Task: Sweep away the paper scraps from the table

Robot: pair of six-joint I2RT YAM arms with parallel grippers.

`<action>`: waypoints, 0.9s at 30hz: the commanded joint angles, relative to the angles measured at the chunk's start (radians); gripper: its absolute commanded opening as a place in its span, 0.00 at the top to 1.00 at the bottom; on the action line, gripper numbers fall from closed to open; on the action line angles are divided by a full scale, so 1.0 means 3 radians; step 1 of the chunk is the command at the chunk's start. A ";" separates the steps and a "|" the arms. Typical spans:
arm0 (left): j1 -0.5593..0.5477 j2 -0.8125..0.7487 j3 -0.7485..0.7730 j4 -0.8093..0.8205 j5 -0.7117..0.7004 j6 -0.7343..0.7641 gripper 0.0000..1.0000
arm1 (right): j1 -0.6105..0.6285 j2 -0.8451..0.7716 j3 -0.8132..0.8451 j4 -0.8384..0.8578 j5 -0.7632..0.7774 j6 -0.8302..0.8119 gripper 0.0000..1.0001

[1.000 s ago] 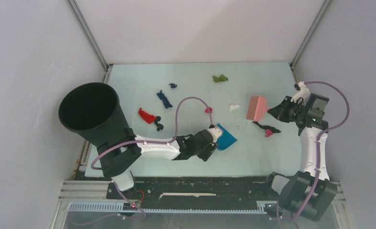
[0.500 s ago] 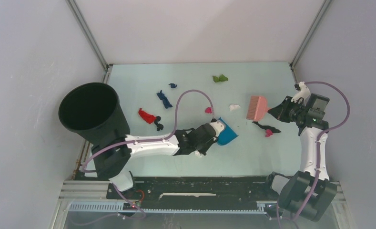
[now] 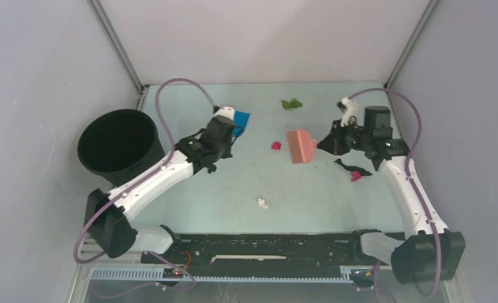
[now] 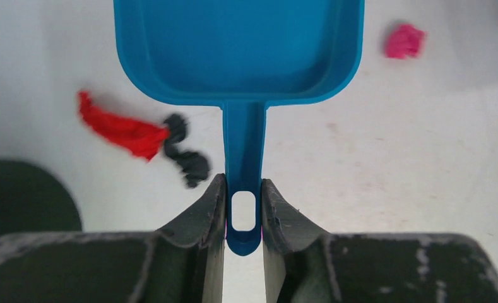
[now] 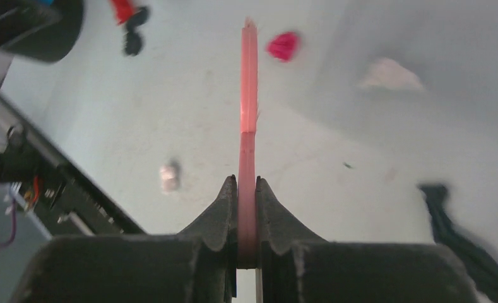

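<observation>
Pinching blue dustpan (image 4: 240, 44) by its handle w/ left gripper (image 4: 243, 189), far-left part of table (image 3: 309, 196), nr black bin (image 3: 117, 145). Clamping pink brush (image 5: 249, 82) edge-on w/ right gripper (image 5: 247, 189), jaws pressed onto it. Spotting paper scraps (image 4: 123, 129) strewn over table: green bit (image 3: 291, 103) at far edge, magenta bit (image 3: 275, 146) btwn pan & brush, white bit (image 3: 262, 202) nearer front.

We see soft, even light on the table (image 3: 334, 196), with only faint shadows. The top view is sharp. In both wrist views the paper scraps (image 4: 129, 134) look blurred, and a grey shadow covers the upper right of the right wrist view.
</observation>
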 commanded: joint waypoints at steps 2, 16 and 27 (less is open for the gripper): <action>0.0181 -0.0673 -0.0388 0.0279 -0.0478 -0.0081 1.00 | 0.0806 0.0428 0.0511 -0.0268 -0.0342 -0.0284 1.00; 0.0320 -0.1420 -0.0852 0.0856 -0.1620 0.0132 1.00 | 0.1883 0.2277 0.1448 0.1597 -0.1274 0.1898 1.00; 0.0353 -0.1487 -0.0953 0.1028 -0.1669 0.0146 1.00 | 0.2045 0.3508 0.2250 0.2904 -0.0930 0.3819 1.00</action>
